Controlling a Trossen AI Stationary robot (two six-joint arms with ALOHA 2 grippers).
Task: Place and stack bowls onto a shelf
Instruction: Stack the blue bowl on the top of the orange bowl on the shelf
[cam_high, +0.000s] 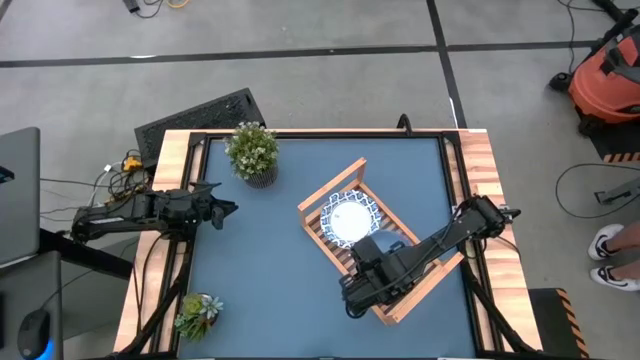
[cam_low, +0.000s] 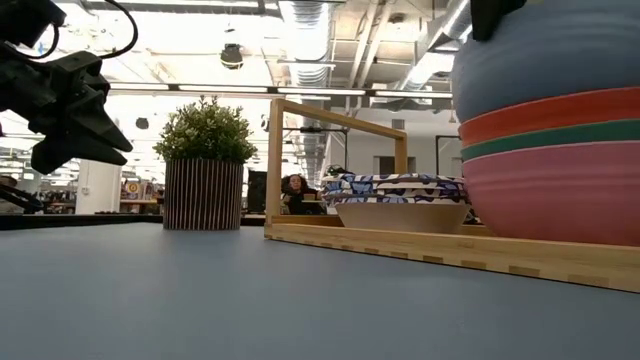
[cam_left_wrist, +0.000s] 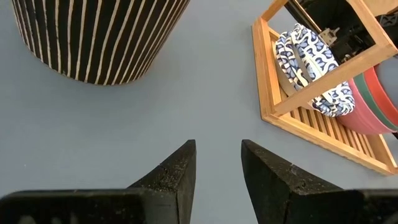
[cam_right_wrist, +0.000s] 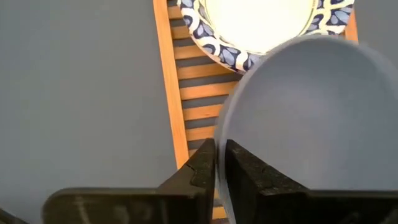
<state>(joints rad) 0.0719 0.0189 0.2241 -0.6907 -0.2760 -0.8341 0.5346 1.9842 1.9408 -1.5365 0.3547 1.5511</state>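
My right gripper (cam_right_wrist: 219, 163) hangs over the near end of the light-wood shelf (cam_high: 392, 303), its two dark fingers (cam_right_wrist: 199, 167) set on either side of the rim of a light blue bowl (cam_right_wrist: 311, 118), one inside and one outside. The gap between them is narrow, and I cannot tell whether the pads are pressing the rim or have just come off it. In the low view that light blue bowl (cam_low: 545, 55) sits on top of a nested stack: a red bowl (cam_low: 550, 112) under it, then a green one (cam_low: 550, 138), then a pink bowl (cam_low: 550, 195) resting on the shelf's slatted base. Just beside this stack, farther along the same shelf, are the white bowls with blue patterned rims (cam_high: 348, 217), stacked one in another; the low view shows them (cam_low: 400, 200) standing level on the slats, apart from the coloured stack. The shelf lies at an angle on the blue table (cam_high: 270, 280), towards its right side. My left gripper (cam_high: 226, 208) waits above the table's left edge with its fingers partly open and nothing between them, pointing towards a potted plant in a striped pot (cam_high: 252, 152) near the far edge. A second small plant (cam_high: 198, 313) stands at the near left corner.
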